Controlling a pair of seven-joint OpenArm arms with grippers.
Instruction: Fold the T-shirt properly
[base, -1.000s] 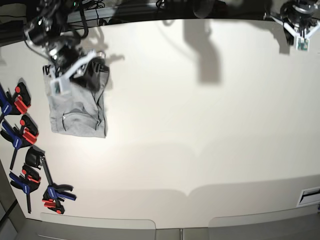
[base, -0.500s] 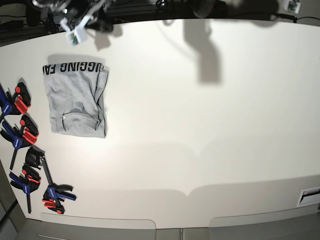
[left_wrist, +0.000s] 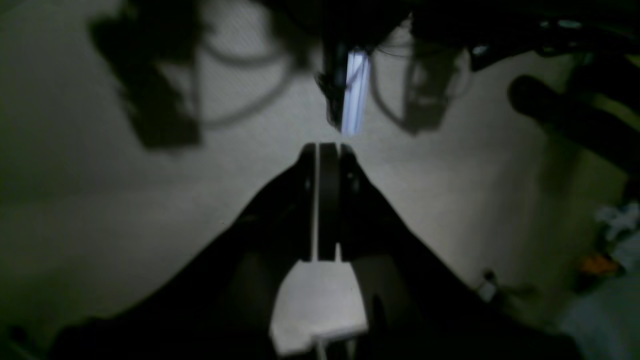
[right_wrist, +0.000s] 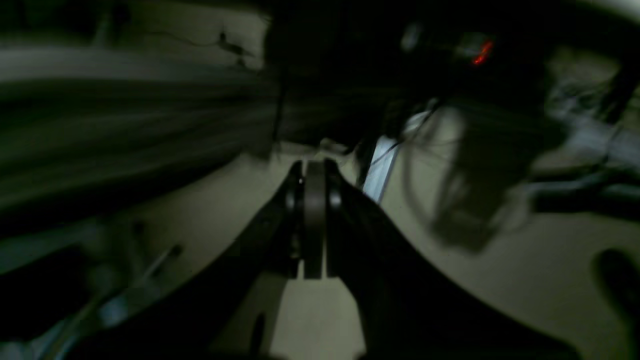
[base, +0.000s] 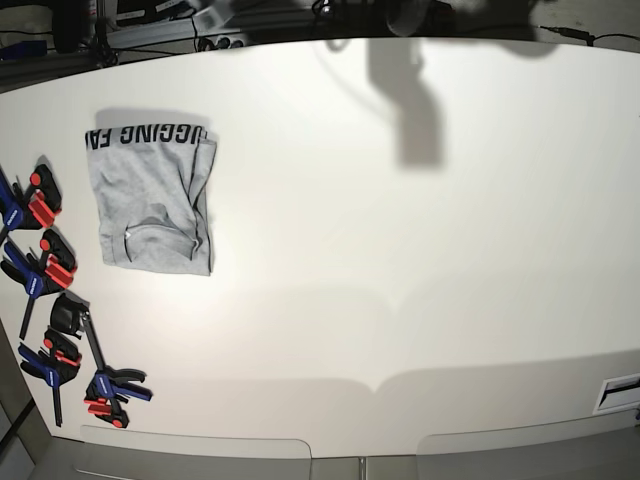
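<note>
The light grey T-shirt (base: 152, 200) lies folded into a compact rectangle at the left of the white table (base: 400, 250), with a strip of black capital lettering along its far edge. Only a blurred part of one arm shows in the base view. In the left wrist view my left gripper (left_wrist: 327, 150) has its fingers pressed together with nothing between them, above a pale surface. In the right wrist view my right gripper (right_wrist: 314, 170) is likewise shut and empty; that view is dark and blurred. The T-shirt shows in neither wrist view.
Several blue, red and black spring clamps (base: 50, 290) lie along the table's left edge, close to the T-shirt. Cables and dark equipment (base: 200, 20) run behind the table's far edge. A white label (base: 620, 392) sits at the front right corner.
The right arm lifted off the T-shirt's far edge and withdrew past the table's far edge, almost out of the base view. The left arm left that view. The lettering is now uncovered.
</note>
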